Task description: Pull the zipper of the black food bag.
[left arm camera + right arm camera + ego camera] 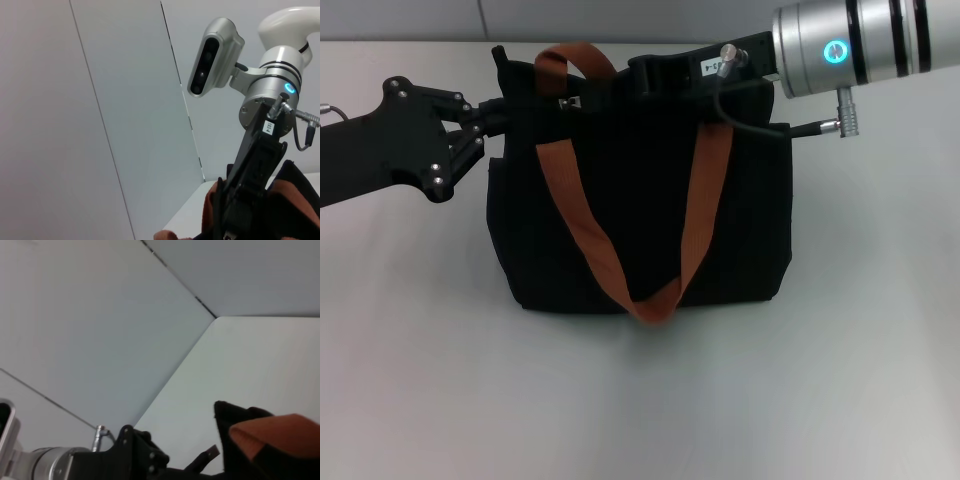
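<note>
Left gripper (492, 118) pinched black food bag (640, 200) corner; right gripper (655, 72) over zipper (571, 102), jaws unclear, label unreadable.

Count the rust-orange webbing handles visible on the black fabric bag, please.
2: one handle arches above the bag top near its left end; the other handle hangs down its front face.

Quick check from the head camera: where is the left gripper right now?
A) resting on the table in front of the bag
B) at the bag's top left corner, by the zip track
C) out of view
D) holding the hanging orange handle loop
B: the left gripper is at the top left corner of the black food bag, level with the zipper.
</note>
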Action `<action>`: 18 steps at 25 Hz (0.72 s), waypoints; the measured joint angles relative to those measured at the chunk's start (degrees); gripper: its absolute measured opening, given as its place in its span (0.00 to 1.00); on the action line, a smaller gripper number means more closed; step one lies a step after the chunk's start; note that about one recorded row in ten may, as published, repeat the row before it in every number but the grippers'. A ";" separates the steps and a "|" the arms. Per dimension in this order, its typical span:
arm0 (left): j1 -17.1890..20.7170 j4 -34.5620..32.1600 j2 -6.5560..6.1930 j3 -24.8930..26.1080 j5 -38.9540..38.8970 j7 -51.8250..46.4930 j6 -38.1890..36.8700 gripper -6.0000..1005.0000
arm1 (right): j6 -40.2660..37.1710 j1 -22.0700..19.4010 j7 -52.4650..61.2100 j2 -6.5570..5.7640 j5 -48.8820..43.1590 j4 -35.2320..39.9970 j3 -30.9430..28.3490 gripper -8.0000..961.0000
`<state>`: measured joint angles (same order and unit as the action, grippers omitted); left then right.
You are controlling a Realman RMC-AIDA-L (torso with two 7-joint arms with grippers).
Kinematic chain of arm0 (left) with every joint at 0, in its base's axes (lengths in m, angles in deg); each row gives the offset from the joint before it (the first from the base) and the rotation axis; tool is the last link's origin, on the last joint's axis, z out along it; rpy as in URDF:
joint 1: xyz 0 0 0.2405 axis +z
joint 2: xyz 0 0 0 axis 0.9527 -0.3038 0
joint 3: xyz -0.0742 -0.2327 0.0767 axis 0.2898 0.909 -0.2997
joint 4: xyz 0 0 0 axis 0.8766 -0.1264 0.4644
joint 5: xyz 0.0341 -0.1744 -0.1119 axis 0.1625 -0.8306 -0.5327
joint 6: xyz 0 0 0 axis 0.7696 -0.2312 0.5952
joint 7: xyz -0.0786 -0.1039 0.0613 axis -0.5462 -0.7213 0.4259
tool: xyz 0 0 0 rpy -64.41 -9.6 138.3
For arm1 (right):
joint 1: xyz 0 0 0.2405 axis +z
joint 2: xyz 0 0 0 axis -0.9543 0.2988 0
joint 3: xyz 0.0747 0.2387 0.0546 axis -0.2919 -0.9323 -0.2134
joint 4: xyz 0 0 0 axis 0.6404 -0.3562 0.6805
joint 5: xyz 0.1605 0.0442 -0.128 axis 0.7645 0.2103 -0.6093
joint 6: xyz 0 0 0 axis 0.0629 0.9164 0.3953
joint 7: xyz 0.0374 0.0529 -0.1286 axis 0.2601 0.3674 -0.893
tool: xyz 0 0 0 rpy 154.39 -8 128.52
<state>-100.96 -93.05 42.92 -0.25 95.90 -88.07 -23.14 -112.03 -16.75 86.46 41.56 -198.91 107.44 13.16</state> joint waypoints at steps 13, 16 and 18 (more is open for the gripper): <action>-0.01 0.00 0.01 0.45 0.00 -0.05 0.00 0.04 | 0.20 -3.22 1.03 -0.15 -0.08 2.84 0.00 0.02; 0.00 0.00 0.01 0.62 0.00 -0.08 0.00 0.04 | 0.22 -4.42 1.48 -0.16 -0.10 4.21 -0.02 0.02; -0.01 0.00 0.01 0.63 0.00 -0.09 0.00 0.04 | 0.22 -5.24 1.71 -0.20 -0.18 5.02 -0.16 0.02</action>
<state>-100.97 -93.05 42.92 0.38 95.90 -88.16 -23.14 -111.81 -21.99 88.18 41.36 -199.09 112.47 12.99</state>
